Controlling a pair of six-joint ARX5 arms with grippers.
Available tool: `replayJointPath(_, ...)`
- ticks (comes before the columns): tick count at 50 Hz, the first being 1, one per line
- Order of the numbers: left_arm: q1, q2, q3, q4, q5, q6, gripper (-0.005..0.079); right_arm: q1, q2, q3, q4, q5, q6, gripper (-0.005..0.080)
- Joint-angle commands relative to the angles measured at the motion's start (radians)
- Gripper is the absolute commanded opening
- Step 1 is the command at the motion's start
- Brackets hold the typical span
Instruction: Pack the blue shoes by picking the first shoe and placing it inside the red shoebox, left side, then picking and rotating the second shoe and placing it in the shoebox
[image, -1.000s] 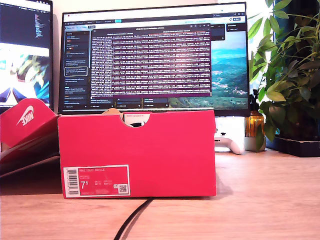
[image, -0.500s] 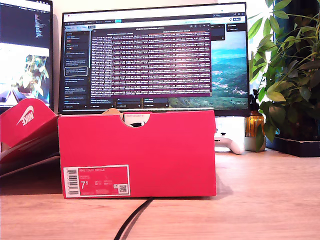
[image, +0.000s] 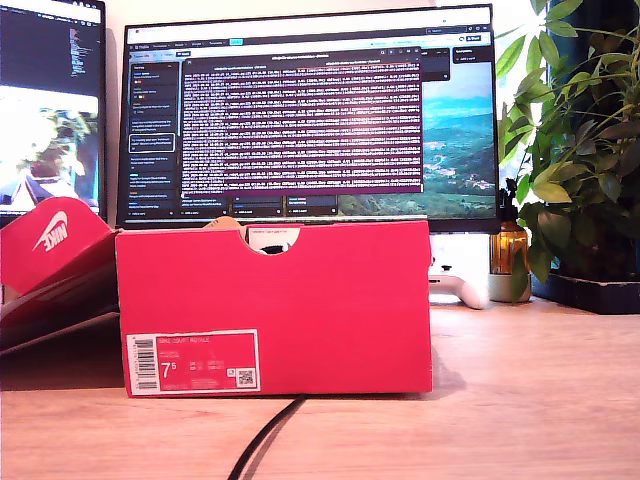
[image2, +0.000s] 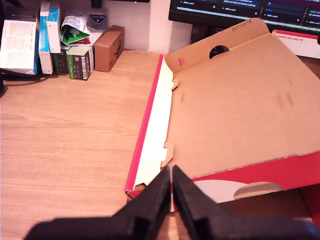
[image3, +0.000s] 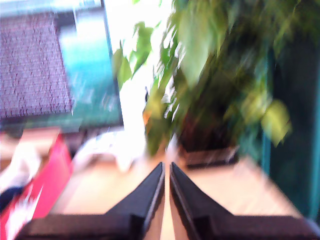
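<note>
Beyond my first gripper — red shoebox lid; both jaws together, empty

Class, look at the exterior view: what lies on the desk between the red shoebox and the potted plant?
A white game controller and an amber bottle stand between the red shoebox and the potted plant, seen in the exterior view.
</note>
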Motion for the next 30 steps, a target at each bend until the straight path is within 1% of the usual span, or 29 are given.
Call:
replayJointPath(1, 0.002, -0.008, -0.031, -0.002, 0.001, 0.002, -0.0020, 0.006, -0.007, -0.039, 0.016, -0.031, 0.003, -0.0012)
replayJointPath(4, 0.002, -0.008, -0.031, -0.002, 0.001, 0.002, -0.0020, 0.011, -0.007, -0.066, 0.018, -0.047, 0.003, -0.0012)
replayJointPath(21, 0.002, -0.008, -0.031, -0.002, 0.001, 0.002, -0.0020, 0.041, -0.007, -0.176, 0.023, -0.047, -0.023, -0.0012)
replayJointPath(30, 0.002, -0.008, -0.031, -0.002, 0.001, 0.002, -0.0020, 0.044, -0.007, -0.177, 0.018, -0.047, -0.032, -0.0012)
